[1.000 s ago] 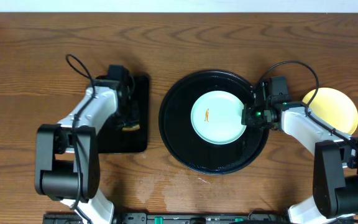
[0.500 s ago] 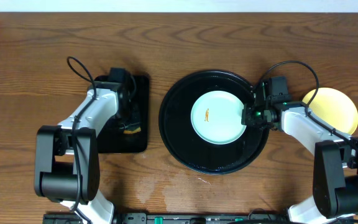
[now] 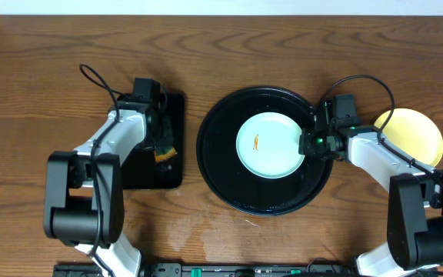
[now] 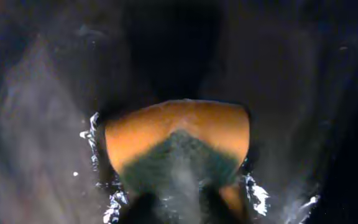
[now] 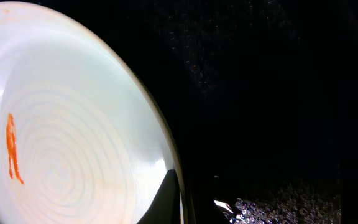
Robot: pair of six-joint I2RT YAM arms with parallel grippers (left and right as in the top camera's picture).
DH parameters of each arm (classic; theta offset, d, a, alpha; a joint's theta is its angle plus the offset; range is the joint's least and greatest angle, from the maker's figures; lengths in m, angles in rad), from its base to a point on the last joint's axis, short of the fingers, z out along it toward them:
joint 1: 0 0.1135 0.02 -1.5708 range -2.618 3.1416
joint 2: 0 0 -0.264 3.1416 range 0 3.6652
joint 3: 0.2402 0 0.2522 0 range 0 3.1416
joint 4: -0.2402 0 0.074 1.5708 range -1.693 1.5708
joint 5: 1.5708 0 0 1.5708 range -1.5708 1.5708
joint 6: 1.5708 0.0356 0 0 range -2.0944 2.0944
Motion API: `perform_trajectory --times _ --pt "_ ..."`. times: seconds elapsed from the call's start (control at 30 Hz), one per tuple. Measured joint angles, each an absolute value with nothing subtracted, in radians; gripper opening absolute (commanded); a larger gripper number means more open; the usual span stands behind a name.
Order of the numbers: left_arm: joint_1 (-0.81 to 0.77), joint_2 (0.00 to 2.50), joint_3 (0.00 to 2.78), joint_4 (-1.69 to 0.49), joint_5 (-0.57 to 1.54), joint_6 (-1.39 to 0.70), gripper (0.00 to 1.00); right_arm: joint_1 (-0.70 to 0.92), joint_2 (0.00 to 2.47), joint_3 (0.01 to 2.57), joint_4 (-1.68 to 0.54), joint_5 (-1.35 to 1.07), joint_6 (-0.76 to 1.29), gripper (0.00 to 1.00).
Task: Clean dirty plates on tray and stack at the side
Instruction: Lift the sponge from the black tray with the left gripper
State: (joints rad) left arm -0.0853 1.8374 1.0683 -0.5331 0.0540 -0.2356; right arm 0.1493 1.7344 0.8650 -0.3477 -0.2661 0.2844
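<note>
Overhead view: we find the round tray (image 3: 215,171) at the middle of the wooden table (image 3: 283,46), with one mint-green plate (image 3: 275,154) lying flat inside it, slightly toward the tray's right side. An orange smear (image 3: 256,143) marks the plate's centre. The right gripper (image 3: 308,143) sits at the plate's right edge, within the tray. A yellow plate (image 3: 418,131) lies on the table to the right of the tray, apart from it and partly covered by the right arm. The left gripper (image 3: 162,151) is over a rectangular tray (image 3: 141,175) left of the round one, with an orange sponge (image 3: 163,155) at its tip. Left wrist view: we see the sponge (image 4: 176,134), orange with a dark green face, pinched at its lower end between the closed fingers above the wet black surface. Right wrist view: we see the plate (image 5: 73,143) with its smear (image 5: 12,149), and one dark fingertip (image 5: 166,198) on the rim; the jaws are clamped together on that rim.
</note>
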Motion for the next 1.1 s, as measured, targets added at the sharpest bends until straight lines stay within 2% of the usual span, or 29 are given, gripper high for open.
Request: perform_trajectory --times 0.13,0.17,0.23,0.27,0.33,0.43,0.53,0.63,0.83,1.03,1.1 --pt "-0.085 1.837 1.071 -0.547 0.053 -0.235 0.08 0.149 1.734 0.865 -0.347 -0.266 0.284 0.01" --pt "-0.085 1.837 1.075 -0.562 0.053 -0.234 0.12 0.149 1.734 0.865 -0.347 -0.266 0.284 0.01" --pt "-0.085 1.834 1.080 -0.596 0.052 -0.226 0.40 0.149 1.734 0.865 -0.347 -0.266 0.284 0.01" --pt "-0.085 1.832 1.081 -0.613 0.052 -0.223 0.48 0.149 1.734 0.865 -0.347 -0.266 0.284 0.01" --pt "-0.085 1.819 1.083 -0.650 0.051 -0.227 0.55 0.149 1.734 0.865 -0.347 -0.266 0.284 0.01" --pt "-0.085 1.791 1.084 -0.687 0.049 -0.231 0.56 0.149 1.734 0.865 -0.347 -0.266 0.284 0.01" --pt "-0.085 1.773 1.085 -0.709 0.049 -0.232 0.50 0.149 1.734 0.865 -0.347 -0.266 0.284 0.01" --pt "-0.085 1.772 1.084 -0.702 0.050 -0.240 0.28 0.149 1.734 0.865 -0.347 -0.266 0.284 0.01" --pt "-0.086 1.779 1.045 -0.619 0.054 -0.258 0.08 0.149 1.734 0.865 -0.347 -0.266 0.284 0.01" --pt "-0.086 1.788 1.039 -0.615 0.054 -0.255 0.07 0.149 1.734 0.865 -0.345 -0.266 0.284 0.05" --pt "-0.086 1.788 1.050 -0.654 0.053 -0.245 0.07 0.149 1.736 0.865 -0.340 -0.266 0.283 0.02"
